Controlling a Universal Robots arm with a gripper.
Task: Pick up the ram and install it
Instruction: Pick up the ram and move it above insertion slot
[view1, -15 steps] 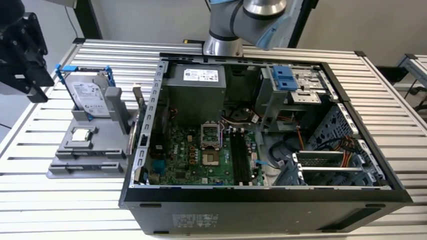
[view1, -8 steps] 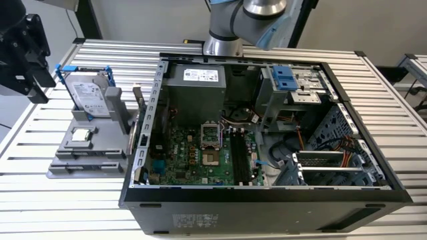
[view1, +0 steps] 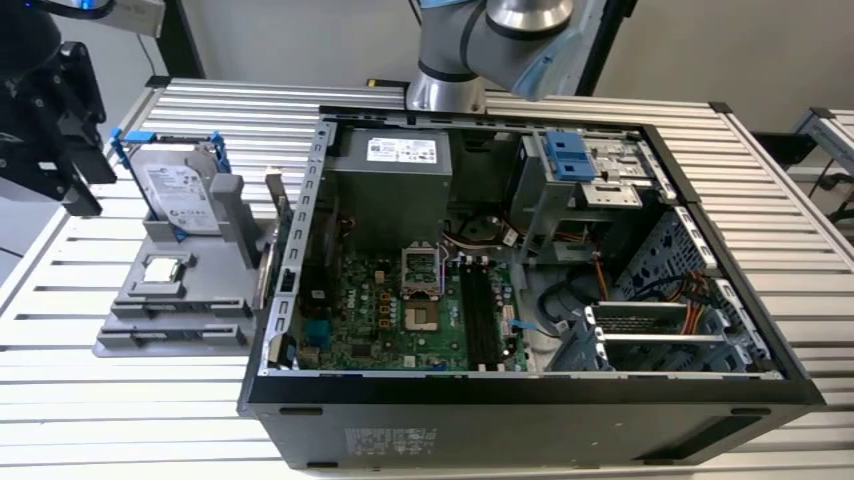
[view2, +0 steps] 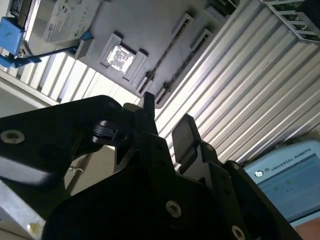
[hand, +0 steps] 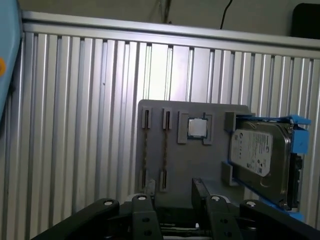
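Your gripper (view2: 166, 120) hangs at the exterior view's left, fingers apart, nothing between them. Beside it, the gray tray (hand: 185, 160) holds an upright hard drive (view1: 180, 195) and a processor (view1: 163, 268) in its pocket. The open PC case (view1: 534, 420) sits to the right. Can't tell where the ram is.

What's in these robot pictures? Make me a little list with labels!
pincer: open, holding nothing, near the grey holder
grey holder: lies on the slatted metal table, beside the computer case
hard drive: silver, in a blue frame, standing in the holder
processor chip: small silver square, flat in the holder
computer case: side open, motherboard showing
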